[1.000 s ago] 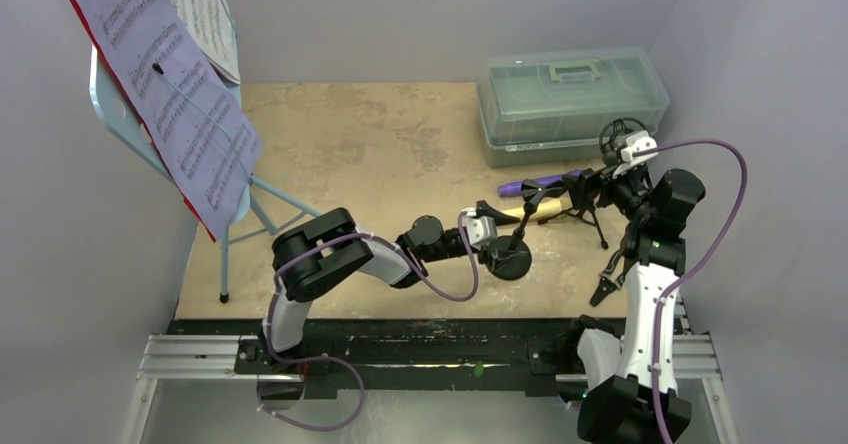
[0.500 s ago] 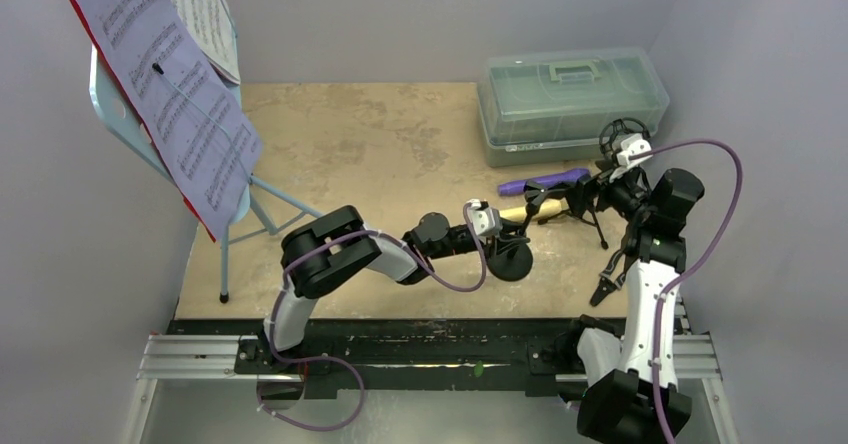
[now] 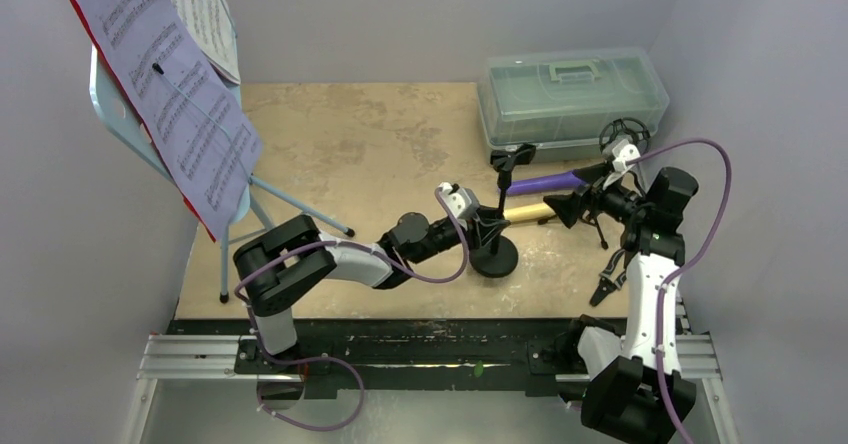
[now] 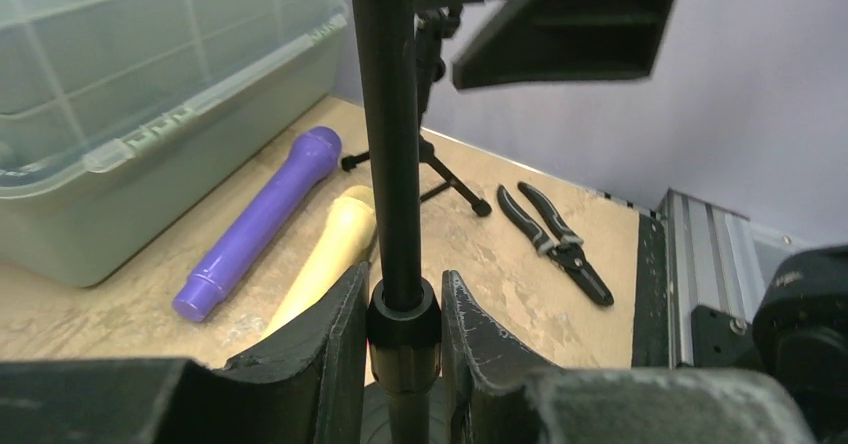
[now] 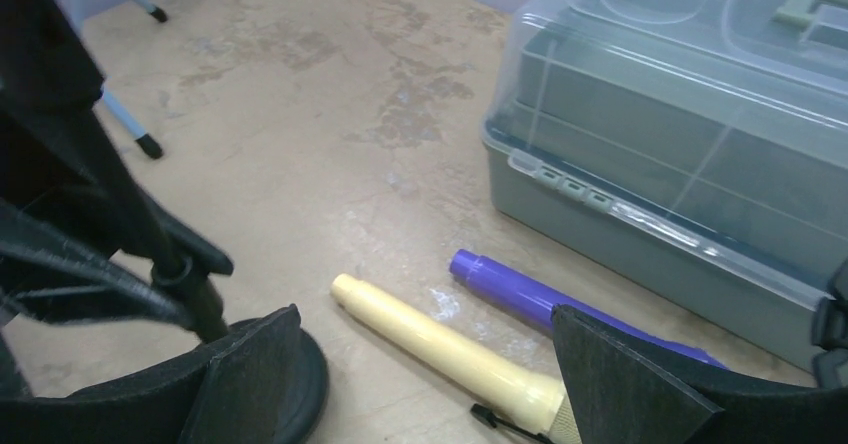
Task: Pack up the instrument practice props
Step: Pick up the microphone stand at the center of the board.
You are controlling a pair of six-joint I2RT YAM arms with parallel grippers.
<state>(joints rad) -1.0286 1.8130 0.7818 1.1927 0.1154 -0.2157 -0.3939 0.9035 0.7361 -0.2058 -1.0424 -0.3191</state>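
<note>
- Left gripper (image 4: 402,299) is clamped on the pole of the black round-based mic holder (image 3: 496,260), at centre of the top view.
- Right gripper (image 3: 570,205) is spread wide and empty, right of centre, over the cream plastic microphone (image 5: 440,349).

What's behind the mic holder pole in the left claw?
The purple microphone and cream microphone lie there; the mic holder pole covers part of the cream head and the tripod holder.
</note>
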